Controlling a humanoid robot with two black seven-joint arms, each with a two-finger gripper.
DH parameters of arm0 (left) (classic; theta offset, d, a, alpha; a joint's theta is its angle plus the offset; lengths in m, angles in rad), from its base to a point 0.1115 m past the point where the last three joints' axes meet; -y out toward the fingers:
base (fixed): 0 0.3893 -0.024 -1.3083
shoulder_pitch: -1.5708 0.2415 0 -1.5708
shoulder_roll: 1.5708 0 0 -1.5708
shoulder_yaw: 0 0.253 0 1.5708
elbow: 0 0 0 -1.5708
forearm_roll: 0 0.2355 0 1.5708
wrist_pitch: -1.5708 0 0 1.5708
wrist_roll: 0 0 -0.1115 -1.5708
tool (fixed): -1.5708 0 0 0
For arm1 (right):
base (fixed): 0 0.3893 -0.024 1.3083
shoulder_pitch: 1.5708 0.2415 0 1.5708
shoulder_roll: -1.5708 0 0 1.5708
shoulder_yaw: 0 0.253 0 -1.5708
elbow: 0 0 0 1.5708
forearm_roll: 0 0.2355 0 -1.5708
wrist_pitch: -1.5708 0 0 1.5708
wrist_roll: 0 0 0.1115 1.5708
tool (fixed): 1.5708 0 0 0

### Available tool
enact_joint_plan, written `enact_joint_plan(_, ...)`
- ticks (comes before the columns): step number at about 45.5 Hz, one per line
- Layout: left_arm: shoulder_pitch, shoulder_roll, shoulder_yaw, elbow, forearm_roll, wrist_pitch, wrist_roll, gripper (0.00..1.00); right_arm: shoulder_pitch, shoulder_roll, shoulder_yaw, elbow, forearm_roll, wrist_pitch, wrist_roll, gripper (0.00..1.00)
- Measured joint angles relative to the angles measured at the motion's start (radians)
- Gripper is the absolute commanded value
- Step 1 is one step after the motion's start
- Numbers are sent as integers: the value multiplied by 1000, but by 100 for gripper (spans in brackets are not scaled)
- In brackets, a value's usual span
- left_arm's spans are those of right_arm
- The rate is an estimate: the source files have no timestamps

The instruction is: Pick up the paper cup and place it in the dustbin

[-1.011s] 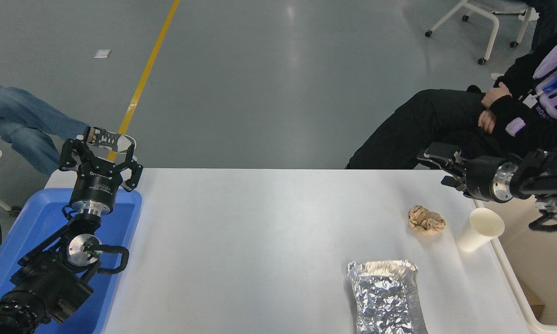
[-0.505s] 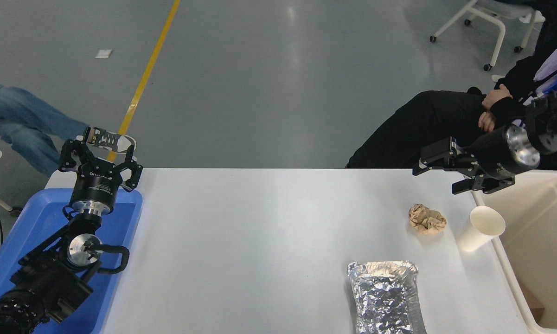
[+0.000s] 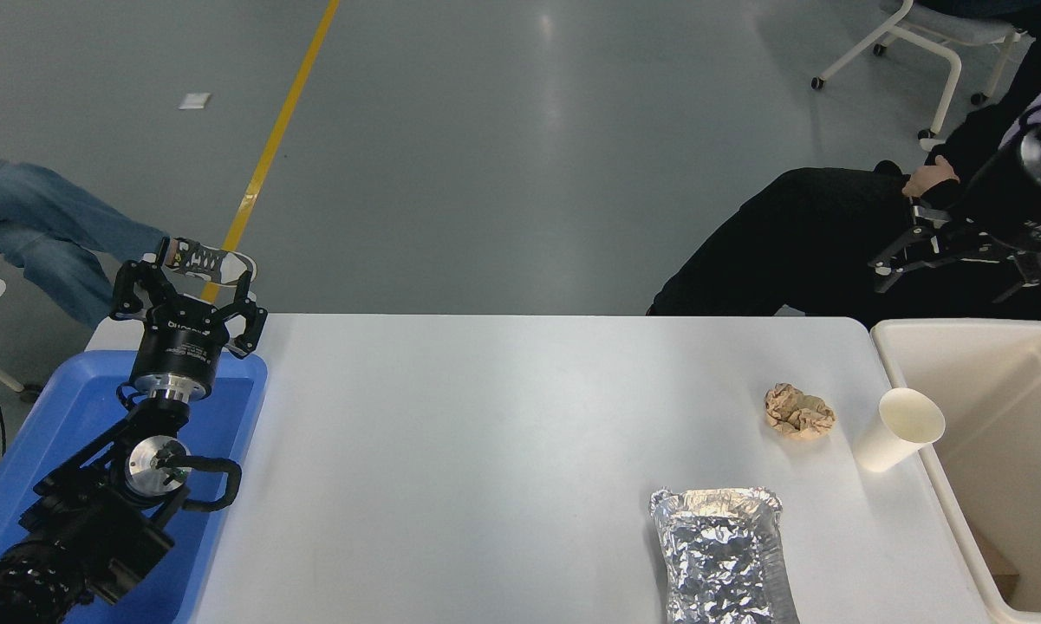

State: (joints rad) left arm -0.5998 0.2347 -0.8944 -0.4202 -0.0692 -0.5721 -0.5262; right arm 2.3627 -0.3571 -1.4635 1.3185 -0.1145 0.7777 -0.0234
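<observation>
The off-white paper cup (image 3: 900,428) stands upright near the table's right edge, its open mouth tilted toward the camera. The cream dustbin (image 3: 997,399) sits just right of it, beside the table. My right gripper (image 3: 940,264) hangs open and empty high at the upper right. It is above the bin's far rim and well above and behind the cup, touching neither. My left gripper (image 3: 186,290) is parked open over the blue tray at the lower left.
A crumpled brown paper ball (image 3: 797,411) lies left of the cup. A silver foil container (image 3: 724,555) lies at the front. A blue tray (image 3: 52,425) sits at the left. A seated person (image 3: 797,234) is at the far right, and another person's leg (image 3: 43,230) at the far left.
My right arm has risen and swung up and to the right, away from the cup. More of the dustbin now shows. The cup and left arm have not moved.
</observation>
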Motion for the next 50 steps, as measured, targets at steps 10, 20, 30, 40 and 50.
enact_joint_plan(10, 0, 0, 0, 0, 0, 0, 0, 99, 34, -6, 6, 0, 3, 5, -22, 100)
enact_joint_plan(20, 0, 0, 0, 0, 0, 0, 0, 99, 46, -24, -1, -2, 6, 7, -29, 100)
enact_joint_plan(30, 0, 0, 0, 0, 0, 0, 0, 99, 41, -38, -20, -2, 18, 7, -30, 100)
enact_joint_plan(40, 0, 0, 0, 0, 0, 0, 0, 99, 29, -58, -45, -1, 96, 8, -28, 100)
enact_joint_plan(50, 0, 0, 0, 0, 0, 0, 0, 99, -39, -66, -83, -14, 130, 8, -30, 100)
